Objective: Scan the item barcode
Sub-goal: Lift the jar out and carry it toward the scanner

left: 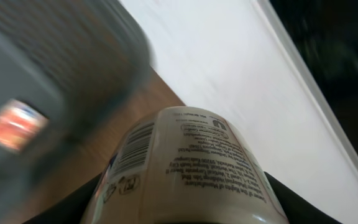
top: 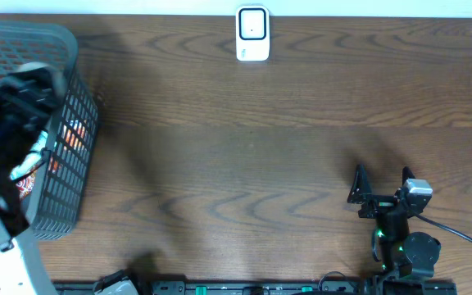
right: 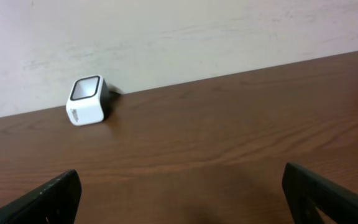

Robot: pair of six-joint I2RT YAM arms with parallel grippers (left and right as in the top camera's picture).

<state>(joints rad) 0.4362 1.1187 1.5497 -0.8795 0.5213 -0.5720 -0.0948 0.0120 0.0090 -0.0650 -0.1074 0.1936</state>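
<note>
In the left wrist view a cream bottle with printed text and a barcode fills the space between my left gripper's dark fingers, which are shut on it. In the overhead view that arm is a blur above the grey basket at the far left. The white scanner stands at the table's back edge and also shows at the left against the wall as the scanner. My right gripper rests open near the front right; in its own view the right gripper holds nothing between its fingers.
The grey mesh basket holds a red-orange packet and other items. A white wall runs behind the table. A cable trails from the right gripper.
</note>
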